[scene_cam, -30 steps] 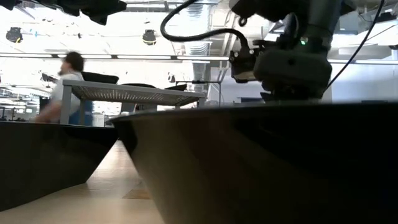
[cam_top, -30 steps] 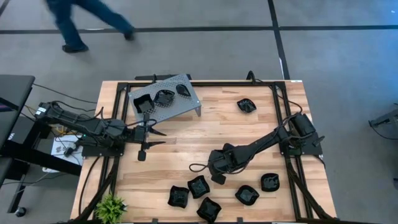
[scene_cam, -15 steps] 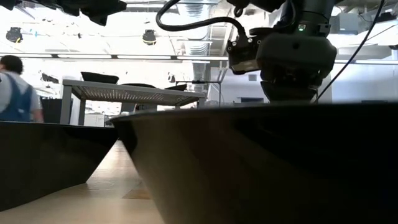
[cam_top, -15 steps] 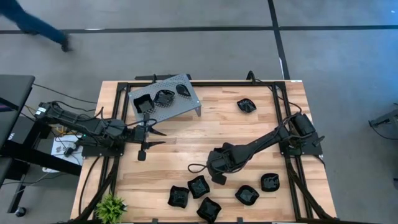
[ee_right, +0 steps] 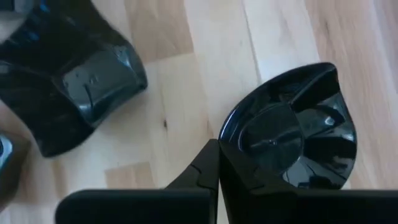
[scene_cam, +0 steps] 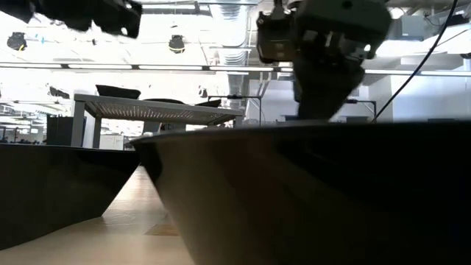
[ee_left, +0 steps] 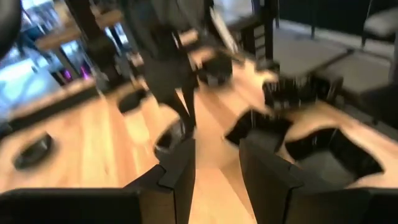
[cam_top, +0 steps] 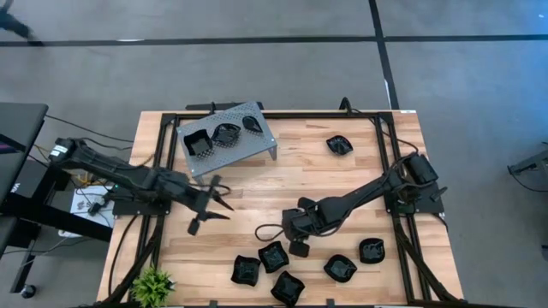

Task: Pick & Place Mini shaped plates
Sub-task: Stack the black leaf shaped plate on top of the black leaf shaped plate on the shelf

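- Above the table near a teardrop plate, the right gripper has its fingers shut, empty.
- Loose plates cluster along the near table edge.
- Left gripper hovers mid-table, fingers apart, empty.
- Farthest, the perforated tray holds three plates.

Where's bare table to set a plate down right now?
Widest free patch: the table between the perforated tray, the lone plate and the right arm. Also bare below the left gripper, toward the plant. Crowded: the near edge, where the plate cluster sits under the right gripper.
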Robot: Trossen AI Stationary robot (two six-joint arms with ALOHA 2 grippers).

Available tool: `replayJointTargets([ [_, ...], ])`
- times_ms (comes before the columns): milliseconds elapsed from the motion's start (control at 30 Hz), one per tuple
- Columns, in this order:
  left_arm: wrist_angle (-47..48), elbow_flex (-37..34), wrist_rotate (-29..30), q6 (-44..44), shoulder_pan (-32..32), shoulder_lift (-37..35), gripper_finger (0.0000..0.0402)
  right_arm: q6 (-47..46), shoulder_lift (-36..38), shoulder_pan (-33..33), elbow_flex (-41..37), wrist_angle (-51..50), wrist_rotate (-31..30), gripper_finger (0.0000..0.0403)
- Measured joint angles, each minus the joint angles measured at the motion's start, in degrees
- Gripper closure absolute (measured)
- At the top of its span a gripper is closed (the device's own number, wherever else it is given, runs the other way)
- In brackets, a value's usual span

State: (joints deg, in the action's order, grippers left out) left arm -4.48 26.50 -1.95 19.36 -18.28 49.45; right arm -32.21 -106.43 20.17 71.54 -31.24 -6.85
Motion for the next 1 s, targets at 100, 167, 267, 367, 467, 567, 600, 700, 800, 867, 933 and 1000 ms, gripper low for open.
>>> replayJointTargets([
  [100,-3.4,-0.1,0.3,-0.3,0.5,7.5,0.0275,1.7,-0.1,-1.1,0.0,3.3,0.0,0.0402],
  [167,-8.5,-0.1,0.3,-0.9,0.8,13.3,0.0275,3.5,-0.3,-1.7,0.0,5.9,-0.1,0.0403],
  [267,-18.1,0.0,0.2,-1.1,0.8,21.8,0.0275,6.2,-0.6,-2.6,0.0,10.6,-0.5,0.0403],
  [367,-27.8,0.0,0.2,-1.2,0.8,29.3,0.0275,9.3,-0.7,-3.6,0.0,12.9,-0.5,0.0403],
  [467,-34.5,0.0,0.2,-1.7,0.9,35.3,0.0275,11.1,-0.7,-4.4,0.0,14.1,-0.5,0.0403],
  [567,-37.3,0.0,-0.5,-3.1,0.9,39.8,0.0275,12.1,-0.7,-5.1,0.0,14.2,-0.5,0.0403],
  [600,-37.5,0.2,-0.5,-3.4,0.9,41.0,0.0275,12.3,-0.7,-5.3,0.0,14.2,-0.6,0.0403],
  [700,-38.0,1.1,-0.3,-3.7,1.2,43.8,0.0275,12.8,-0.7,-5.4,0.0,14.2,-0.5,0.0403],
  [800,-38.5,2.7,1.1,-3.6,2.5,45.6,0.0275,12.9,-0.7,-5.4,0.0,14.4,-0.5,0.0403],
  [867,-38.7,3.8,1.2,-3.6,3.8,46.5,0.0275,12.9,-0.7,-5.4,0.0,14.3,-0.5,0.0403],
  [933,-38.7,4.3,1.0,-3.8,4.8,47.0,0.0275,12.9,-0.7,-5.4,0.0,14.3,-0.5,0.0403],
  [1000,-38.4,4.3,-1.4,-4.8,5.7,47.2,0.0275,12.9,-0.7,-5.3,0.0,14.3,-0.5,0.0403],
])
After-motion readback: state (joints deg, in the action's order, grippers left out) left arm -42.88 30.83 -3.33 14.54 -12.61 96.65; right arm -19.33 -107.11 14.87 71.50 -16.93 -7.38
